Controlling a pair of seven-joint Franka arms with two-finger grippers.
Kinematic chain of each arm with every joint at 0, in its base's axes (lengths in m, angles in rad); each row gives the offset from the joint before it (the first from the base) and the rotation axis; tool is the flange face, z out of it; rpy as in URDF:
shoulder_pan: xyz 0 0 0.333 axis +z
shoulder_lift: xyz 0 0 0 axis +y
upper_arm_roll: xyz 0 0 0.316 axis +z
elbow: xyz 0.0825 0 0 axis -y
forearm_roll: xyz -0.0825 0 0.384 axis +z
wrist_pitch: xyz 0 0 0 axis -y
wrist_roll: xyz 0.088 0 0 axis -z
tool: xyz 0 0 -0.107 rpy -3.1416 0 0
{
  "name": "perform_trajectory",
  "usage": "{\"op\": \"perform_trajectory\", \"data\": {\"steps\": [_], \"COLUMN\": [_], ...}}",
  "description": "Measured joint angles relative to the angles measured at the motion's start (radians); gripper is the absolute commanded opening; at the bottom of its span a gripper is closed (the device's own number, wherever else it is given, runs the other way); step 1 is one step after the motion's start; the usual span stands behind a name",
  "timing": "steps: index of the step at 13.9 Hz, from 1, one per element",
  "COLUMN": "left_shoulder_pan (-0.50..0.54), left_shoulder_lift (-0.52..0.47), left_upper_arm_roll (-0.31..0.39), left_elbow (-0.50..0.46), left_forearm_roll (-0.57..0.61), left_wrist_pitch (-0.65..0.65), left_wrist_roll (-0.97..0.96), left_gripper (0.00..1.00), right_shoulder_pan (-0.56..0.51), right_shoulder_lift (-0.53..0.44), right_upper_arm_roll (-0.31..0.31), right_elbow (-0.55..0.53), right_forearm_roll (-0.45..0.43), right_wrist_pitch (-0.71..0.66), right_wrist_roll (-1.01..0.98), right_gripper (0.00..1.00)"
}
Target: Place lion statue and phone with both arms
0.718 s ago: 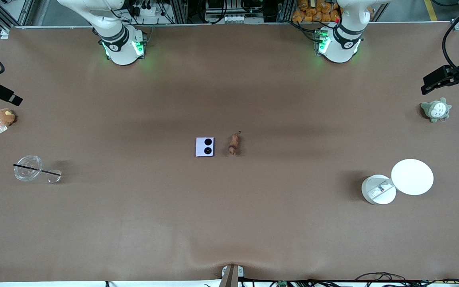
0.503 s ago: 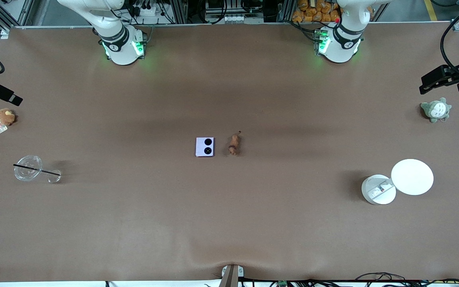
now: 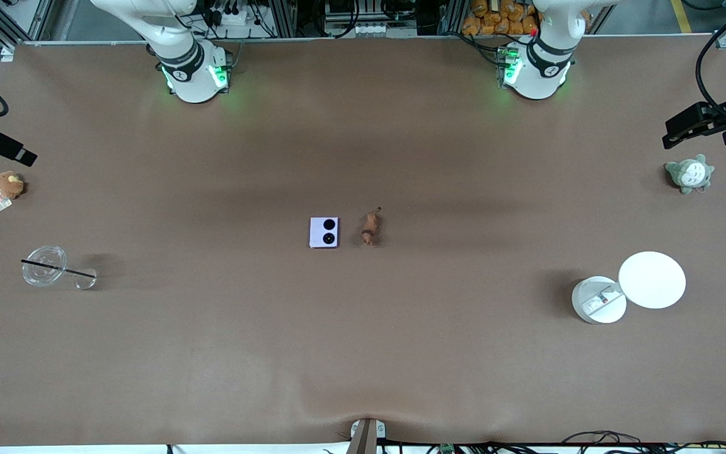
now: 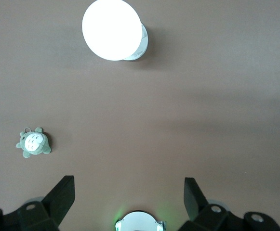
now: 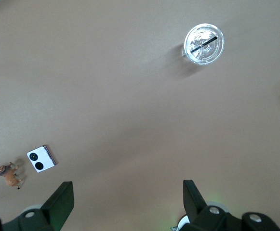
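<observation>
The left gripper [image 4: 126, 192] is held high over the table's left-arm end, fingers [image 4: 62, 192] spread wide and empty – a grey-and-white plush toy [image 4: 33, 143] and a white round lidded container [image 4: 113, 30] lie below it. The right gripper [image 5: 125, 195] is likewise raised and spread, gripping nothing, over the right-arm end. Well apart from both, at mid-table, the pale lilac square phone [image 3: 324, 232] lies flat just beside the small orange-brown lion statue [image 3: 370, 228] – not touching. A clear plastic cup with a black straw [image 5: 204, 44] is seen below the right gripper.

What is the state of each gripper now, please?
Left gripper: open, holding nothing, high over the table.
Right gripper: open, holding nothing, high over the table.
</observation>
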State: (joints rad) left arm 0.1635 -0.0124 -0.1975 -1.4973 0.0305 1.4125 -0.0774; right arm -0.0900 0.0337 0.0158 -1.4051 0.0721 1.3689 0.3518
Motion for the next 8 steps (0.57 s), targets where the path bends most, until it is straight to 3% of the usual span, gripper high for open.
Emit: {"op": "perform_trajectory", "data": {"steps": [8], "left_shoulder_pan": [0.000], "left_shoulder_lift": [0.000], "left_upper_arm_roll": [0.000], "left_elbow": [0.003], "left_forearm_roll": [0.000], "left_wrist_pitch": [0.000], "left_wrist_roll": [0.000], "left_gripper": [1.00], "right_shoulder_pan": [0.001], "right_shoulder_lift": [0.000], "right_upper_arm_roll": [0.000], "right_elbow": [0.000], "right_forearm_roll": [-0.008], "right_wrist_pitch": [-0.003], "right_wrist_roll": [0.000], "right_gripper": [1.00]}}
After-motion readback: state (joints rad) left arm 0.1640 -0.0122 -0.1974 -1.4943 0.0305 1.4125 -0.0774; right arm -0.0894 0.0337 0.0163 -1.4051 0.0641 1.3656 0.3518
